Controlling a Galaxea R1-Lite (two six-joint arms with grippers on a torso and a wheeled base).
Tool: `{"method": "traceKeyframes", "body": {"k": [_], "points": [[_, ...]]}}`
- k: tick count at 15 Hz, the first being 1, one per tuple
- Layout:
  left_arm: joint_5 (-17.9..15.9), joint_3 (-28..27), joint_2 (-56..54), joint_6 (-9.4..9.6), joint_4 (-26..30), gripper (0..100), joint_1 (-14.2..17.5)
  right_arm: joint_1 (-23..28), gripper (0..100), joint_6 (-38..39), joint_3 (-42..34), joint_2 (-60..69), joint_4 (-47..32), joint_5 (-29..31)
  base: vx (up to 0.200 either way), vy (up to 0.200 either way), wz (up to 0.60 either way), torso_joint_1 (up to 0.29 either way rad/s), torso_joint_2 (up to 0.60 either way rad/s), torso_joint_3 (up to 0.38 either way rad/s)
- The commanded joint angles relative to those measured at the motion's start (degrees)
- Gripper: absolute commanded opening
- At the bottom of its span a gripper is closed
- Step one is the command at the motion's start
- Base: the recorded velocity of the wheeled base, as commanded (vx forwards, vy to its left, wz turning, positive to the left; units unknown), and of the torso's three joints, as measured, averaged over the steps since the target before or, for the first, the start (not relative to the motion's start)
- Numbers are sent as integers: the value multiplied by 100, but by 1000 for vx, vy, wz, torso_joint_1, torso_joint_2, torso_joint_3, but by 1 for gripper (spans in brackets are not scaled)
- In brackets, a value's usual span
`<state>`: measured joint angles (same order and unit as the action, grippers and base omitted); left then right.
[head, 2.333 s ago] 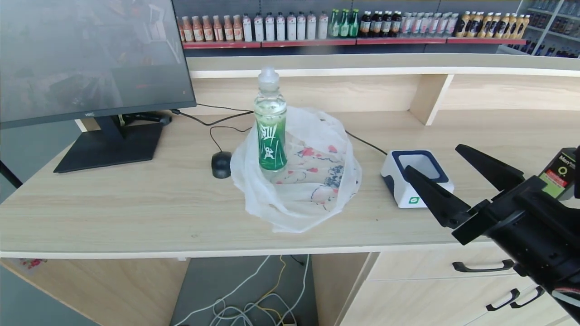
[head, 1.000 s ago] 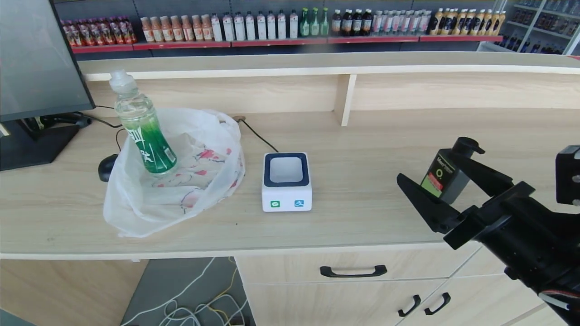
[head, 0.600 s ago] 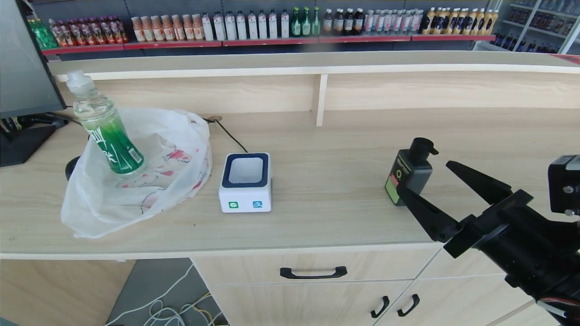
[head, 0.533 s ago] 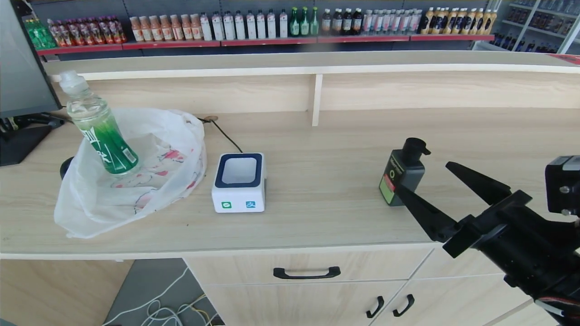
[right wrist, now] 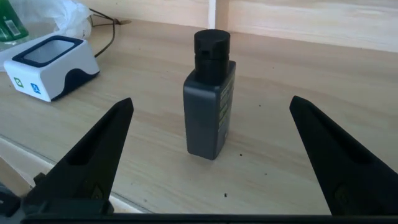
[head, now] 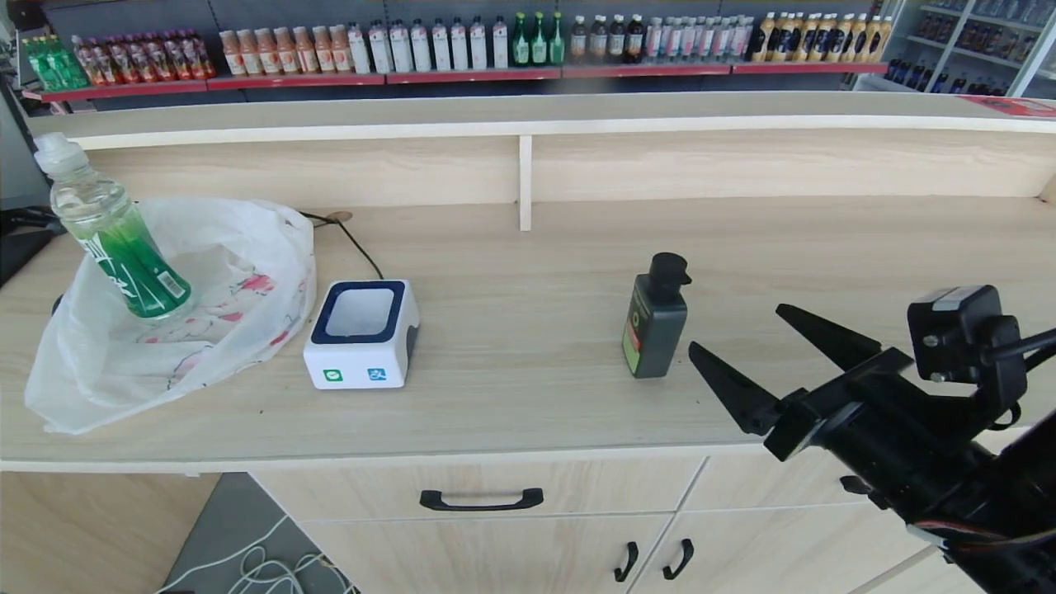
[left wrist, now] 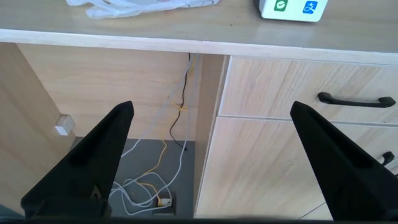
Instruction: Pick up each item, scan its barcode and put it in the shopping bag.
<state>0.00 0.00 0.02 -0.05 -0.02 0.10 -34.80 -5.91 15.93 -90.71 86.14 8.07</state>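
Observation:
A dark pump bottle (head: 656, 318) with a green and red label stands upright on the wooden counter (head: 528, 247). My right gripper (head: 737, 328) is open just right of it and nearer the counter's front edge. In the right wrist view the dark bottle (right wrist: 210, 106) stands straight ahead of the right gripper (right wrist: 211, 101), beyond its spread fingers. A green drink bottle (head: 124, 239) leans inside the white shopping bag (head: 206, 330) at far left. The white barcode scanner (head: 363, 334) sits beside the bag. My left gripper (left wrist: 211, 107) is open, in front of the counter's front edge.
Drawers with black handles (head: 481, 500) run under the counter. Loose cables (left wrist: 168, 186) lie on the floor below. A raised back ledge with a divider (head: 525, 181) borders the counter. Bare counter stretches between the scanner and the dark bottle.
The whole head view has shifted left, so the camera has turned right. The dark bottle now shows left of my right gripper's fingers rather than behind them. The right gripper stays open.

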Motion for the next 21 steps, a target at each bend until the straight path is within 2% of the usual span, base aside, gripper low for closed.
{"method": "traceKeyframes", "body": {"k": [1, 21], "points": [[0, 0, -2, -4, -6, 100, 8, 26, 100, -15, 200, -368, -1, 2, 0, 0, 0, 0, 0, 0], [0, 0, -2, -4, -6, 100, 8, 114, 100, -156, 841, -1274, -27, 37, 0, 0, 0, 0, 0, 0]]}}
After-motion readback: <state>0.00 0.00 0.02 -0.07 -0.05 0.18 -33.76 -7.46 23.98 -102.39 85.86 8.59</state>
